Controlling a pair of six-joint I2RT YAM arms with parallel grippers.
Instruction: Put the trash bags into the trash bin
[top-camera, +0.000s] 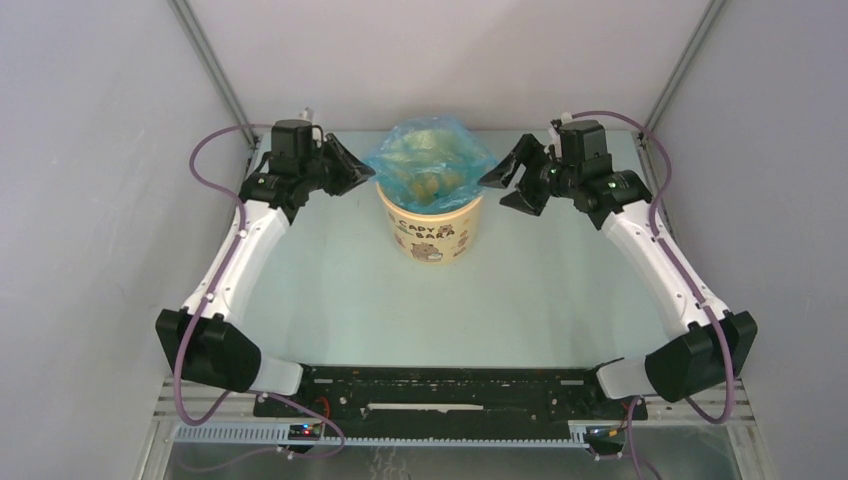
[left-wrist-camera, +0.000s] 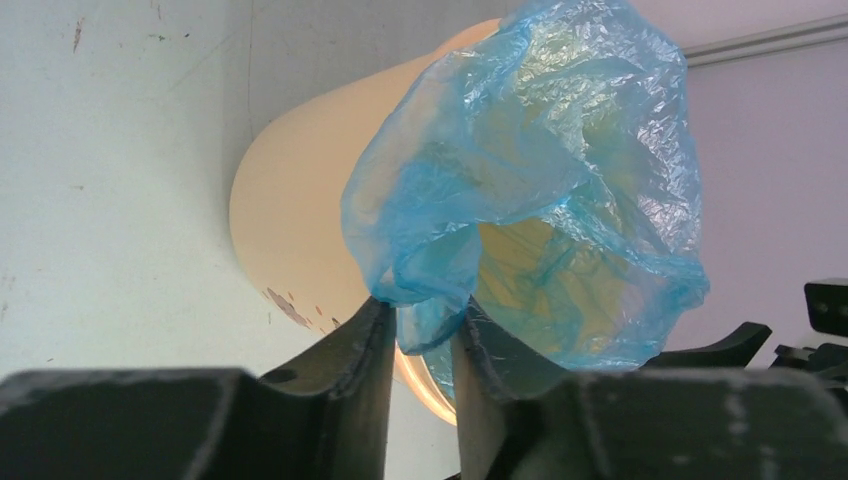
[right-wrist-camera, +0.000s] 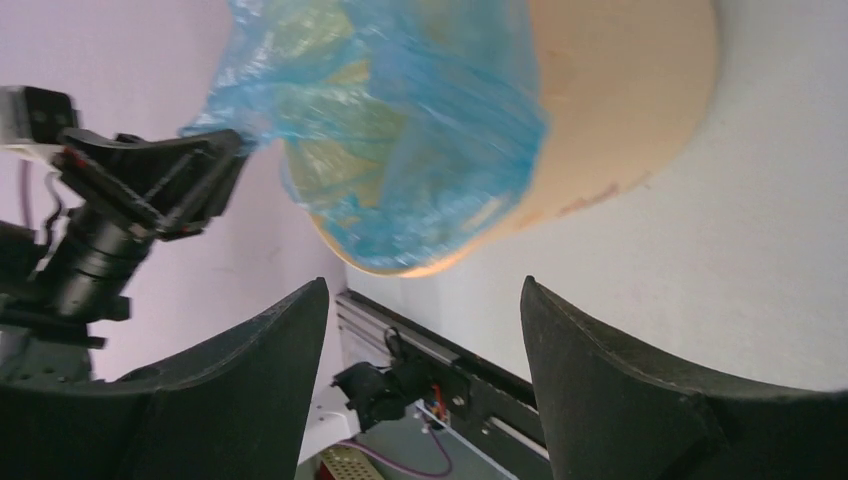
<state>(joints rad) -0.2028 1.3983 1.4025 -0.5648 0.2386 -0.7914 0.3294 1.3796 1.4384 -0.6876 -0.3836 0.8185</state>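
The light-blue trash bag (top-camera: 430, 155) billows up out of the pale-yellow trash bin (top-camera: 432, 232) at the back middle of the table, its lower part inside the bin. My left gripper (top-camera: 365, 172) is at the bag's left side. In the left wrist view its jaws (left-wrist-camera: 425, 315) stand a little apart, with a hanging fold of the bag (left-wrist-camera: 540, 180) between the tips and the bin (left-wrist-camera: 300, 200) behind. My right gripper (top-camera: 500, 185) hovers just right of the bag, wide open (right-wrist-camera: 423, 290) and holding nothing, apart from the bag (right-wrist-camera: 400, 130) and bin (right-wrist-camera: 620, 100).
Grey enclosure walls with metal struts (top-camera: 215, 65) close in the back and sides. The black base rail (top-camera: 450, 385) with both arm mounts runs along the near edge. The pale green tabletop (top-camera: 430, 310) stretches between bin and rail.
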